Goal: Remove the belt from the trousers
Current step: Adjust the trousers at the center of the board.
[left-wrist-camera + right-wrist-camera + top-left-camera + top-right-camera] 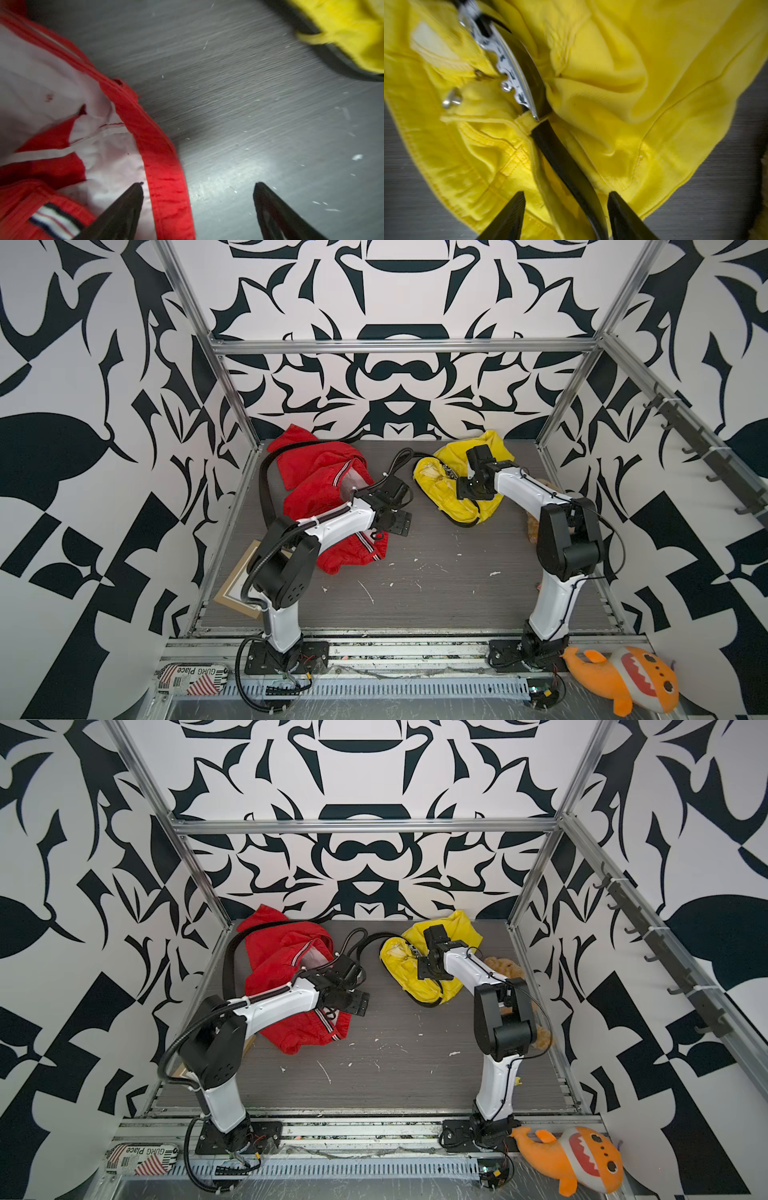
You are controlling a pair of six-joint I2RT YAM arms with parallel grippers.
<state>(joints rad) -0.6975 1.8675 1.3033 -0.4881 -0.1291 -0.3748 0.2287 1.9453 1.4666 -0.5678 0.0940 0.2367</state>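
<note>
Right wrist view: the black belt (562,164) runs down frame centre between the spread, empty right pincer (564,194), threaded through a loop (527,122) of the soft yellow trousers (612,62), with its buckle (512,68) upper left. The strap looks stiff and glossy, likely slippery, so pinch it flat below the loop. Spread too, the left pincer (198,184) holds nothing.

Yellow trousers (612,62), black belt (564,166) with silver buckle (512,68), red garment (316,472), black-and-white patterned walls (395,385).

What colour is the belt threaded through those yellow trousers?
The belt is black, with a shiny silver buckle. It shows best in the right wrist view.
</note>
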